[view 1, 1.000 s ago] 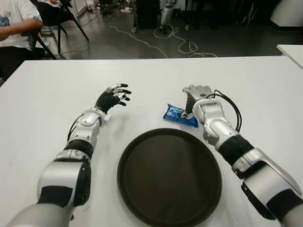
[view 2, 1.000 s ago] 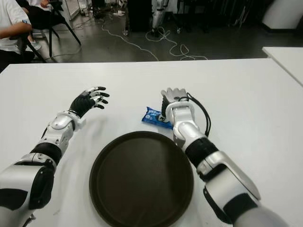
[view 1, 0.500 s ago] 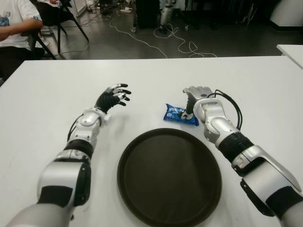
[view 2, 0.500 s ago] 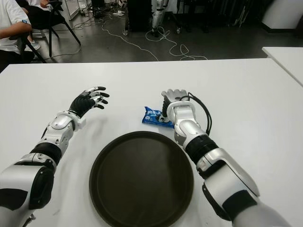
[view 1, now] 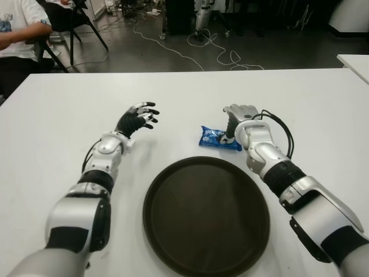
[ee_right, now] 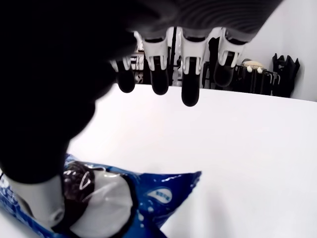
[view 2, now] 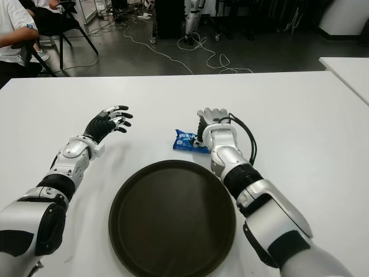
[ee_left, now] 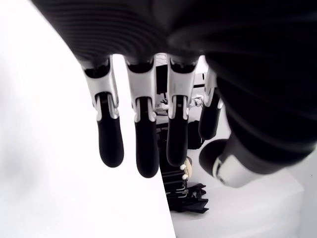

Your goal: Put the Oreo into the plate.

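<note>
A blue Oreo packet [view 1: 218, 138] lies on the white table [view 1: 57, 115], just beyond the far rim of the round dark plate [view 1: 173, 173]. My right hand [view 1: 237, 117] stands right beside the packet on its right. In the right wrist view its fingers [ee_right: 190, 84] are stretched out over bare table, and the thumb comes down onto the packet [ee_right: 124, 198]. Nothing is wrapped in the hand. My left hand [view 1: 138, 119] shows to the left of the packet, fingers [ee_left: 143, 148] spread and holding nothing. The plate has nothing in it.
A seated person [view 1: 17, 29] and a chair are beyond the table's far left corner. Cables run across the floor [view 1: 196, 49] behind the table. The corner of a second white table [view 1: 354, 60] shows at the right.
The right hand has hardly moved, and neither has the packet. The left arm has not moved.
</note>
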